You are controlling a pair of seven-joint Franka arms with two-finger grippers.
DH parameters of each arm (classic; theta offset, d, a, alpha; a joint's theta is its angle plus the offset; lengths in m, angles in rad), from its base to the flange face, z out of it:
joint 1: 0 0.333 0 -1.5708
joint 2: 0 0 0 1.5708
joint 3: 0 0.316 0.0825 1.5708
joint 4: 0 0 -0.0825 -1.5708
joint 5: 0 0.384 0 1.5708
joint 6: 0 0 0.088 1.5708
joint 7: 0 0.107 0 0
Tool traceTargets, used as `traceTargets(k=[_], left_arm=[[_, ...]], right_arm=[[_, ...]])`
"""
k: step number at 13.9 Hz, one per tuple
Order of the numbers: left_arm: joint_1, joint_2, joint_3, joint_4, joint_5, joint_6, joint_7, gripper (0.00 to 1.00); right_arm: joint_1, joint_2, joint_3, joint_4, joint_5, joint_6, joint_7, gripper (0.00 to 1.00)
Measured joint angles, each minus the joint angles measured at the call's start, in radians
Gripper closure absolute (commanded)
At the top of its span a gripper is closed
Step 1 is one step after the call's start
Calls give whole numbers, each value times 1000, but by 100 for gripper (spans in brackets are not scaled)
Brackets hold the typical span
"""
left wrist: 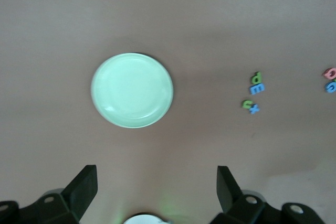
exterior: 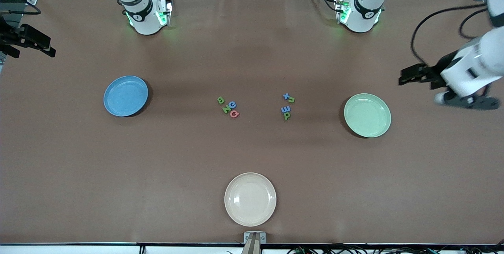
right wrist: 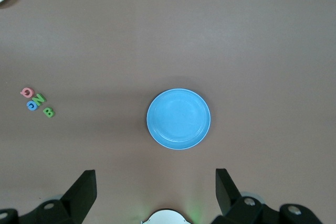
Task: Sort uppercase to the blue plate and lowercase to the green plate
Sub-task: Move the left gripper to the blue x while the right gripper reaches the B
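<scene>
Between blue plate (exterior: 125, 96) and green plate (exterior: 367, 115), letters cluster.

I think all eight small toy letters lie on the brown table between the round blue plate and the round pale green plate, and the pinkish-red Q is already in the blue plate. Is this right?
Not quite. The pinkish-red Q is not in the round blue plate; it lies on the brown table with the other uppercase letters, as the front view shows. The rest is right: the round pale green plate holds nothing too.

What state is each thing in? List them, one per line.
blue plate: empty.
green plate: empty.
cream plate: empty.
uppercase letters: clustered flat on the table, unsorted.
lowercase letters: clustered flat on the table, unsorted.
left gripper: open, empty.
right gripper: open, empty.
</scene>
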Motion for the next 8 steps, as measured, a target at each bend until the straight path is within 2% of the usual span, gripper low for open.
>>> traceTargets(k=[3, 8], left_arm=[[-128, 92, -5, -3, -4, 106, -184, 0], [-316, 230, -5, -46, -4, 359, -427, 0]], right_arm=[[0, 0, -2, 0, 0, 3, 0, 0], [-2, 40, -5, 3, -2, 15, 0, 0]])
